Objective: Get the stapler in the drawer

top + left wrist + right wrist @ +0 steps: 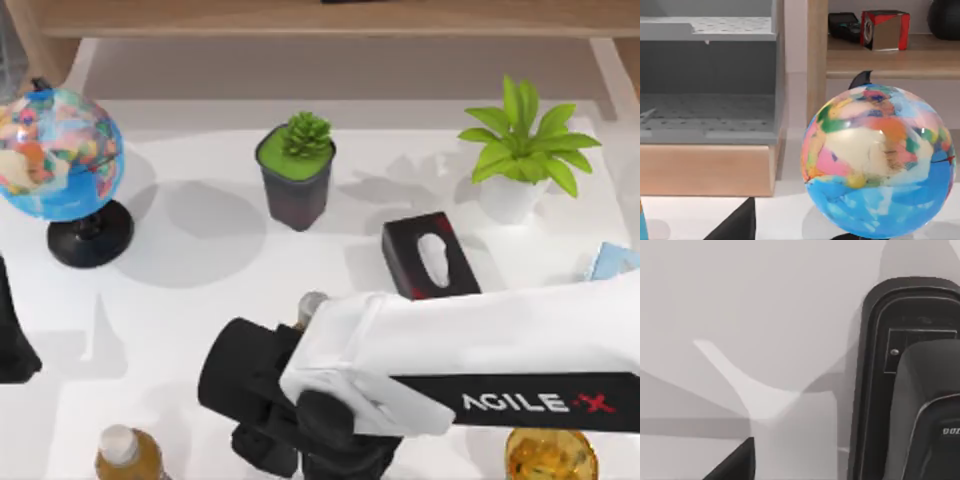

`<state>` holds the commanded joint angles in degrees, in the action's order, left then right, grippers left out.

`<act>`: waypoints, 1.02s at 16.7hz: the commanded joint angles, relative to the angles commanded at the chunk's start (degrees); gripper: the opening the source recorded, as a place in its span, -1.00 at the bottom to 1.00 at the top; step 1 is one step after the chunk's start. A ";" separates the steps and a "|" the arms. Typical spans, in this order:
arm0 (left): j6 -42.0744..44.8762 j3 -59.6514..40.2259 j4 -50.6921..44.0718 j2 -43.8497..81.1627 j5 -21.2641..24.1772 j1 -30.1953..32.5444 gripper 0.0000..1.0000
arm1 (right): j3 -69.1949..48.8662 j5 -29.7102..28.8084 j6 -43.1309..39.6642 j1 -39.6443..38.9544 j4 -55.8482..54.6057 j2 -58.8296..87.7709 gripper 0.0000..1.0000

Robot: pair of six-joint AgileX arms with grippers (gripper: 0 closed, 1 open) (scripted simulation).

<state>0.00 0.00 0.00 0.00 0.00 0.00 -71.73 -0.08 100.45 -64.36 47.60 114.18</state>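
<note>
Black stapler [910,405], grey-edged, lies on the white table [200,280] directly below the right gripper [290,430] and close to it; contact can't be judged. Whether that gripper is spread or closed: cannot tell, and nothing is seen in its hold. Right arm reaches in from the table's right side. Tissue box [430,255] sits just beyond the gripper, potted succulent [296,175] farther out. Left gripper [12,345] parked well apart at the left edge, near the globe [60,155], its opening not readable either. Its wrist camera faces the grey drawer [710,125] behind the globe.
</note>
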 joint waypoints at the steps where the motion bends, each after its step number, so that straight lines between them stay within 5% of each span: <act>1: 0.00 0.00 0.00 0.00 0.00 0.00 1.00 | -0.18 -0.01 -0.16 0.15 -0.55 0.58 1.00; 5: 0.00 0.00 0.00 0.00 0.00 0.00 1.00 | -0.22 -0.02 -0.19 0.17 -0.63 0.66 1.00; 17: 0.00 0.00 0.00 0.00 0.00 0.00 1.00 | -0.22 -0.02 -0.19 0.17 -0.63 0.66 -0.81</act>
<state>0.00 0.00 0.00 0.00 0.00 0.00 -71.95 -0.10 100.26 -64.18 46.96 114.85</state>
